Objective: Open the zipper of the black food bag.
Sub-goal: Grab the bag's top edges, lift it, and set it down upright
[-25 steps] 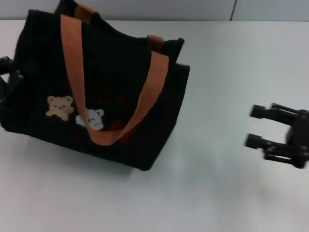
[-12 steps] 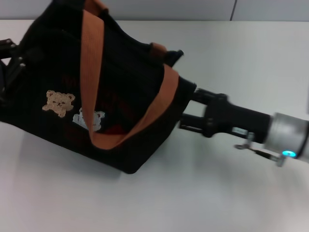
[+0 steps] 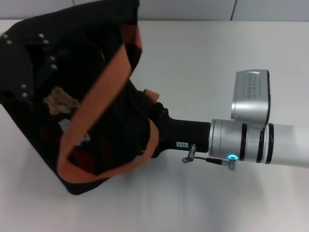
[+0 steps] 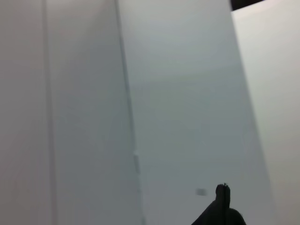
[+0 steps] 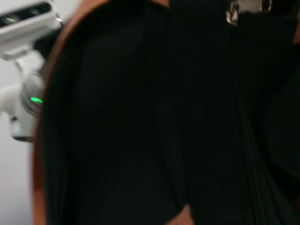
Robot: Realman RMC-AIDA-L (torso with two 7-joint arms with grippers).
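While its fingers stay hidden, the right tool [image 3: 153,129] presses into the black food bag [image 3: 43,63].

You cannot see the right hand's fingers in the head view: the boxy black fabric food bag [image 3: 72,96] with orange-brown webbing handles covers them. The bag runs off the picture's top and left edges there. In the right wrist view the long black zipper [image 5: 241,117] is blurred, and its small silver metal pull tab [image 5: 248,7] is cut by the edge. The left hand is closed on the bag.
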